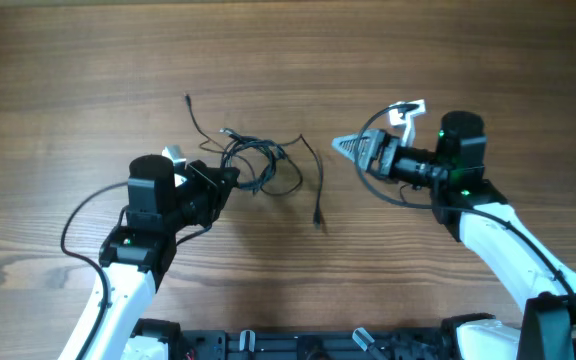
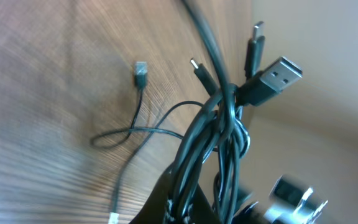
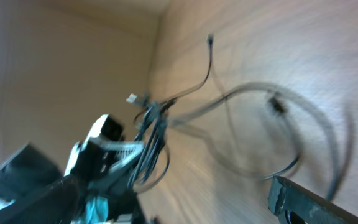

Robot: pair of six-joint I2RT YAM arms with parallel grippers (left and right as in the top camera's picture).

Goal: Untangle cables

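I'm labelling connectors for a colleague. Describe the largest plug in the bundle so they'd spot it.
Find the left gripper, clamped on the cable bundle. At the bundle's far end sits the USB plug: wide, rectangular, metal-shelled, unlike the slim black tips beside it.

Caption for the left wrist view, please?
Left gripper shut on the tangled cables, USB plugs fanning out above, one thin cable hanging loose above the wooden table.

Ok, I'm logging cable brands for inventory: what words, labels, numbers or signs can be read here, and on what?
None can be read.
The cables and the USB plug show no legible print.
Tiny pale specks low on the cables in the left wrist view are too blurred to read.
The right wrist view is blurred throughout.
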